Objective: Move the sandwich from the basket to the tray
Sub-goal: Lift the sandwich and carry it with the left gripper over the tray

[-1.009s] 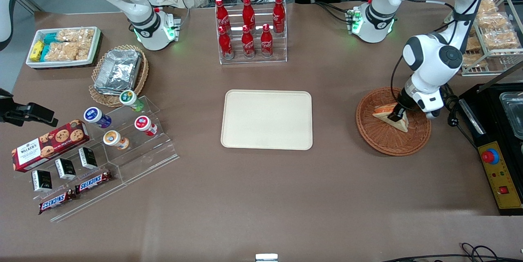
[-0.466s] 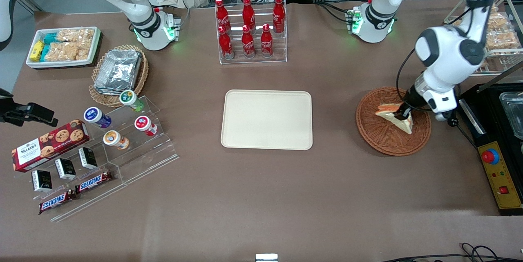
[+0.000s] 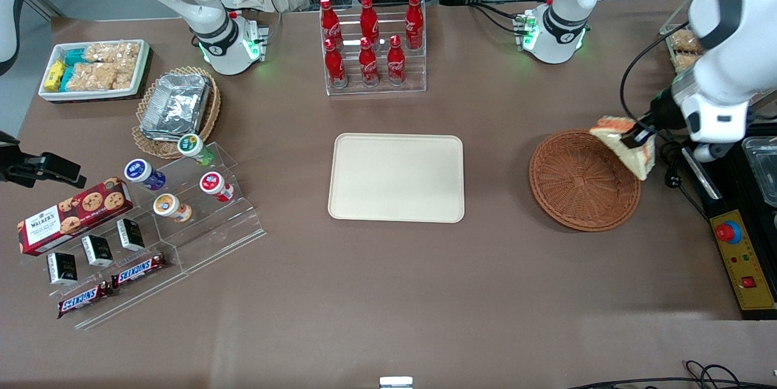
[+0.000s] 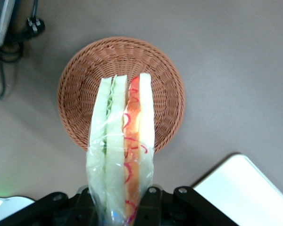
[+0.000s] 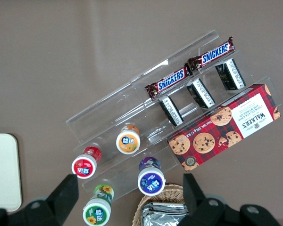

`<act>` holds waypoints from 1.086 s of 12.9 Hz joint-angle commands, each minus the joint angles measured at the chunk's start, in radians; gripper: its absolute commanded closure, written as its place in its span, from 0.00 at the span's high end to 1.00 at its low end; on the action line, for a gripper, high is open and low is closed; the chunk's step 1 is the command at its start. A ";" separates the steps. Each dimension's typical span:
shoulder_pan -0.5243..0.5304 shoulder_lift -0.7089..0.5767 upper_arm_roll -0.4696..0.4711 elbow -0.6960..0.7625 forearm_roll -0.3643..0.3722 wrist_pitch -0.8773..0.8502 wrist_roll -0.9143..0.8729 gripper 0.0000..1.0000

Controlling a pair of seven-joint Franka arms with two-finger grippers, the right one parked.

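Nearest the front camera: Snickers bars (image 3: 138, 269) and a Walkers cookie box (image 3: 74, 215), both wordmarks legible, on and beside a clear stepped stand toward the parked arm's end. Farther back, mid-table: cream tray (image 3: 396, 177), bare. Toward the working arm's end: reddish-brown basket (image 3: 583, 179), emptied. Above the basket's rim at the working arm's end: left gripper (image 3: 636, 135), fingers clamped on the sandwich (image 3: 628, 145), wedge hanging point-down in clear film, lifted free of the wicker. In the wrist view: sandwich (image 4: 121, 149) pinched by one edge only, green and orange-red layers showing, basket (image 4: 120, 91) below it. Farthest: red Coca-Cola bottles (image 3: 369, 38) in a clear rack, script partly readable.

Risks, as judged: slipping of the film wrap from so narrow a pinch during the carry toward the tray; swinging of the hanging wedge; crushing of the soft bread under firmer pressure.
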 commanded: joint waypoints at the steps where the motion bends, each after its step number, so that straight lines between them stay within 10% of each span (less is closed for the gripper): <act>1: 0.002 0.029 -0.083 0.152 0.022 -0.113 0.033 0.00; 14: 0.004 0.160 -0.510 0.133 0.068 0.093 0.024 0.00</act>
